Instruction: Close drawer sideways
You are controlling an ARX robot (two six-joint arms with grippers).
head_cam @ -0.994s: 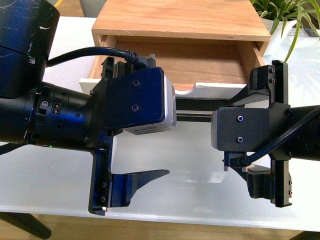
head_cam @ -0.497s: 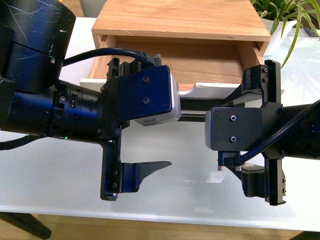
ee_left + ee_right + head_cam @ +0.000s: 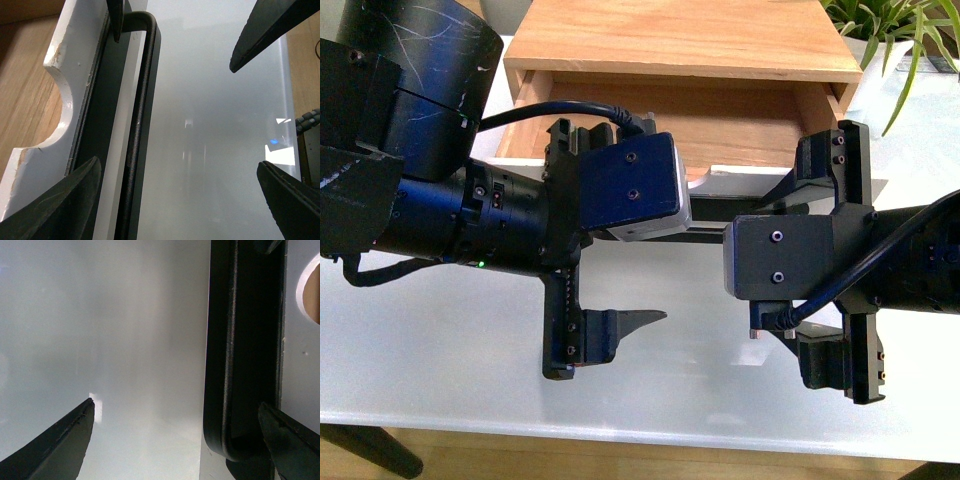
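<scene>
The drawer stands pulled out of a wooden cabinet, its white front panel and black bar handle facing me. My left gripper is open and straddles the left part of the handle. In the left wrist view the handle lies between the fingers, beside the notched white panel. My right gripper is open at the handle's right part. In the right wrist view the handle's end sits inside the open jaws, by one finger.
The cabinet stands on a white table whose front edge runs close below both grippers. A green plant stands at the back right. Both arms fill the space in front of the drawer.
My left arm has moved right and a little toward the drawer. My right gripper has shifted slightly left and toward the drawer. The drawer looks unmoved.
</scene>
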